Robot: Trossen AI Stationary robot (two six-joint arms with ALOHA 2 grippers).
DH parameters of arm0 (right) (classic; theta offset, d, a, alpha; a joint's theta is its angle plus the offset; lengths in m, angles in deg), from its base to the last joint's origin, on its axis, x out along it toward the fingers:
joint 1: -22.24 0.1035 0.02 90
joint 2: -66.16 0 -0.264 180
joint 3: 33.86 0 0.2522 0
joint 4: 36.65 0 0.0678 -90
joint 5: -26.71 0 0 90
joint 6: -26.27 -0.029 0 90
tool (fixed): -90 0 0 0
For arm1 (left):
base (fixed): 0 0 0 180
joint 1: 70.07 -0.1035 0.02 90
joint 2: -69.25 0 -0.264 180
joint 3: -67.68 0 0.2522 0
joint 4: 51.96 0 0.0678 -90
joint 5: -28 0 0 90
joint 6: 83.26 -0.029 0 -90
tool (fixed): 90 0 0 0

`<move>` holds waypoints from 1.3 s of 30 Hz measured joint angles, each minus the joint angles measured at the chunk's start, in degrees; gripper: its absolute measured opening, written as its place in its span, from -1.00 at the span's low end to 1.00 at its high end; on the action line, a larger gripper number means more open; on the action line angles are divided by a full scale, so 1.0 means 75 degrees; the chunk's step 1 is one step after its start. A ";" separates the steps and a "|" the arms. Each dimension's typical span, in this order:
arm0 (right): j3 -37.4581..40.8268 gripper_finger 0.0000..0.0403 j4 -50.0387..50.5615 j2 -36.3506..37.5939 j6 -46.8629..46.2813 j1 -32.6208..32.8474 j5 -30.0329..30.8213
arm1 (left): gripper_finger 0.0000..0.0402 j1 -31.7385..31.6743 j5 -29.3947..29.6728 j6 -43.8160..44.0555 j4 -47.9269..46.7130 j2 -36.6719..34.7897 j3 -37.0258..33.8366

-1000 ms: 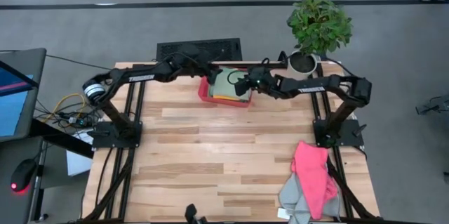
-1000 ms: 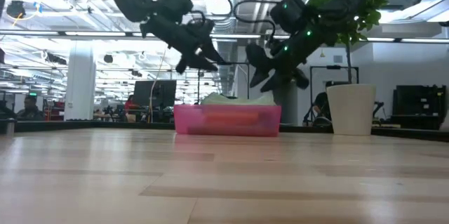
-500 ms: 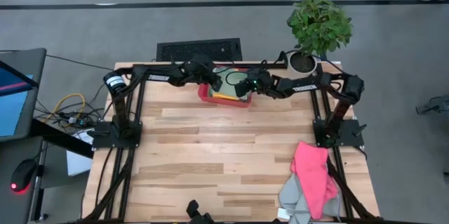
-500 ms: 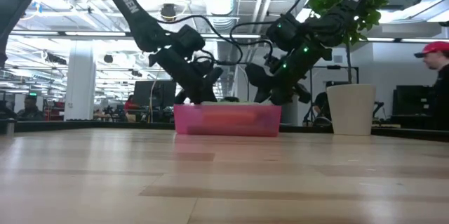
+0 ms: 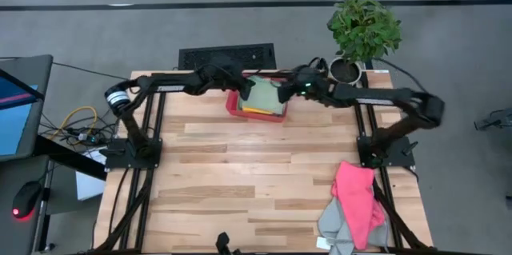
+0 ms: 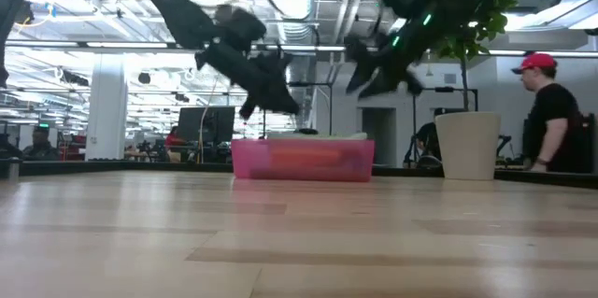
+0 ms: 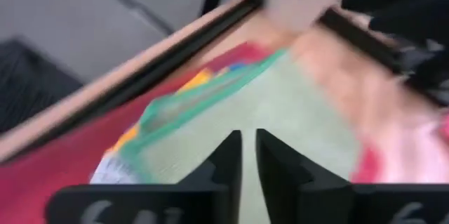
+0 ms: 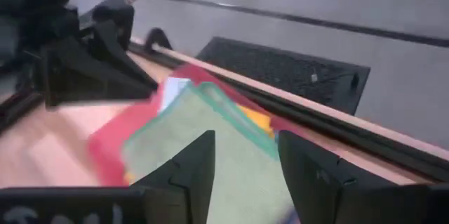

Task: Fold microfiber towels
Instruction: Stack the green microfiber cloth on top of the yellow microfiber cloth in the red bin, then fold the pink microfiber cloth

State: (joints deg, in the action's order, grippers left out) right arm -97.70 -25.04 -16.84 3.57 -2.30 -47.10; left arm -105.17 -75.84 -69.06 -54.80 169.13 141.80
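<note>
Above red tray (image 5: 234, 105), both end effectors hover, L (image 6: 271, 102) shut, R (image 6: 374, 66) open.

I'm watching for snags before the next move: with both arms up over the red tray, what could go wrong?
The left pincer is nearly shut with nothing visibly held, so it may have missed the green towel.

The folded stack fills the red tray; a grab could take several layers.

Both pincers, the right pincer open, hover close together and might collide.
</note>
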 joint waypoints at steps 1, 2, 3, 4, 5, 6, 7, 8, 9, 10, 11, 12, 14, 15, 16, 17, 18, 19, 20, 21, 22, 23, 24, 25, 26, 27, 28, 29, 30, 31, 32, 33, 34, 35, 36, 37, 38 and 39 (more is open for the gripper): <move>-0.0004 -0.09 0.0418 0.0442 0.0013 0.0028 -0.0044 | -0.73 0.0023 -0.0087 -0.0060 -0.0051 -0.0222 0.0002; -0.0004 -0.09 0.0925 0.0914 0.0013 0.0071 -0.0197 | -0.66 0.0049 -0.0152 -0.0094 -0.0188 -0.0448 0.0003; -0.0004 -0.08 0.1525 0.1352 -0.0015 0.0129 -0.0486 | -0.58 0.0091 -0.0230 -0.0102 -0.0395 -0.0677 0.0006; -0.0007 -0.08 0.2180 0.1795 -0.0126 0.0219 -0.0814 | -0.50 0.0145 -0.0347 -0.0108 -0.0597 -0.0883 0.0006; -0.0007 -0.08 0.2953 0.2261 -0.0290 0.0370 -0.1146 | -0.42 0.0213 -0.0521 -0.0111 -0.0900 -0.1100 0.0006; -0.0007 -0.07 0.3807 0.2685 -0.0501 0.0568 -0.1418 | -0.34 0.0321 -0.0760 -0.0066 -0.1208 -0.1311 0.0006; -0.0007 -0.07 0.4623 0.3094 -0.0704 0.0830 -0.1573 | -0.27 0.0425 -0.1103 0.0020 -0.1450 -0.1511 0.0006; -0.0010 -0.08 0.5515 0.3471 -0.0923 0.1155 -0.1627 | -0.19 0.0551 -0.1491 0.0163 -0.1754 -0.1704 0.0006; -0.0007 -0.09 0.6420 0.3824 -0.1206 0.1557 -0.1620 | -0.13 0.0712 -0.1825 0.0292 -0.2001 -0.1859 0.0006; -0.0007 -0.10 0.7216 0.4124 -0.1647 0.2017 -0.1589 | -0.08 0.0871 -0.2079 0.0443 -0.2212 -0.1984 0.0006; -0.0007 -0.11 0.7939 0.4375 -0.2246 0.2509 -0.1580 | -0.04 0.1069 -0.2237 0.0567 -0.2490 -0.2114 0.0005; -0.0007 -0.12 0.8618 0.4580 -0.2955 0.3053 -0.1575 | 0.00 0.1320 -0.2320 0.0599 -0.2701 -0.2217 0.0003; -0.0001 -0.15 0.9471 0.4879 -0.4504 0.4271 -0.1540 | 0.04 0.1921 -0.2196 0.0593 -0.2894 -0.2347 0.0003; -0.0001 -0.15 0.9690 0.4958 -0.5336 0.4959 -0.1482 | 0.06 0.2267 -0.2063 0.0591 -0.2997 -0.2361 0.0003; 0.0015 -0.16 0.9805 0.4985 -0.6074 0.5654 -0.1382 | 0.07 0.2632 -0.1898 0.0607 -0.3007 -0.2349 0.0003; 0.0085 -0.17 0.9773 0.4987 -0.6767 0.6353 -0.1256 | 0.07 0.3003 -0.1658 0.0667 -0.3003 -0.2314 0.0003; 0.0170 -0.18 0.9741 0.4962 -0.7390 0.6991 -0.1149 | 0.07 0.3390 -0.1384 0.0731 -0.2944 -0.2263 0.0003; 0.0268 -0.18 0.9670 0.4876 -0.7948 0.7626 -0.1025 | 0.08 0.3761 -0.1032 0.0813 -0.2836 -0.2198 0.0003; 0.0354 -0.19 0.9556 0.4736 -0.8466 0.8180 -0.0944 | 0.08 0.4129 -0.0670 0.0875 -0.2757 -0.2130 0.0003; 0.0413 -0.19 0.9436 0.4527 -0.8939 0.8662 -0.0895 | 0.08 0.4481 -0.0291 0.0971 -0.2656 -0.2053 0.0000; 0.0466 -0.20 0.9299 0.4288 -0.9352 0.9082 -0.0884 | 0.08 0.4841 0.0100 0.1083 -0.2450 -0.1973 0.0000; 0.0482 -0.20 0.9196 0.4008 -0.9675 0.9450 -0.0888 | 0.08 0.5171 0.0384 0.1207 -0.2273 -0.1908 0.0000; 0.0487 -0.20 0.9097 0.3685 -0.9983 0.9758 -0.0908 | 0.08 0.5474 0.0587 0.1313 -0.2067 -0.1858 0.0000; 0.0489 -0.20 0.9024 0.3389 -1.0204 1.0032 -0.0936 | 0.08 0.5762 0.0719 0.1400 -0.1791 -0.1802 0.0000; 0.0489 -0.20 0.8957 0.3095 -1.0377 1.0265 -0.0955 | 0.08 0.6026 0.0816 0.1471 -0.1544 -0.1771 0.0000; 0.0489 -0.20 0.8913 0.2817 -1.0538 1.0450 -0.0961 | 0.08 0.6256 0.0935 0.1566 -0.1322 -0.1731 0.0000; 0.0489 -0.20 0.8883 0.2563 -1.0672 1.0592 -0.0975 | 0.08 0.6463 0.1076 0.1652 -0.1050 -0.1690 0.0000; 0.0489 -0.20 0.8838 0.2323 -1.0752 1.0690 -0.0974 | 0.08 0.6654 0.1214 0.1707 -0.0902 -0.1677 0.0000; 0.0489 -0.20 0.8797 0.2142 -1.0767 1.0734 -0.0977 | 0.08 0.6812 0.1394 0.1736 -0.0777 -0.1677 -0.0002; 0.0489 -0.19 0.8791 0.1991 -1.0764 1.0768 -0.0971 | 0.08 0.6950 0.1591 0.1736 -0.0624 -0.1677 -0.0003; 0.0489 -0.18 0.8802 0.1832 -1.0770 1.0771 -0.0971 | 0.08 0.7069 0.1807 0.1730 -0.0551 -0.1681 -0.0003; 0.0489 -0.16 0.8806 0.1676 -1.0770 1.0769 -0.0970 | 0.08 0.7164 0.2010 0.1699 -0.0519 -0.1682 -0.0003; 0.0489 -0.13 0.8791 0.1525 -1.0762 1.0768 -0.0973 | 0.08 0.7264 0.2174 0.1678 -0.0514 -0.1682 -0.0003; 0.0489 -0.10 0.8739 0.1371 -1.0734 1.0768 -0.0983 | 0.08 0.7360 0.2333 0.1675 -0.0526 -0.1682 -0.0003; 0.0489 -0.05 0.8630 0.1182 -1.0727 1.0769 -0.1022 | 0.08 0.7438 0.2483 0.1666 -0.0526 -0.1682 -0.0003; 0.0489 0.01 0.8509 0.0979 -1.0715 1.0768 -0.1093 | 0.08 0.7518 0.2621 0.1661 -0.0565 -0.1677 -0.0003; 0.0489 0.08 0.8419 0.0783 -1.0680 1.0768 -0.1205 | 0.08 0.7583 0.2739 0.1661 -0.0592 -0.1639 -0.0003; 0.0489 0.14 0.8365 0.0601 -1.0583 1.0767 -0.1357 | 0.08 0.7639 0.2810 0.1665 -0.0589 -0.1589 -0.0003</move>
State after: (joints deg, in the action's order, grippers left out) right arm -94.03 37.70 -12.34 -75.80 78.45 -57.28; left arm -47.88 -54.76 -56.57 -59.21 157.21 141.77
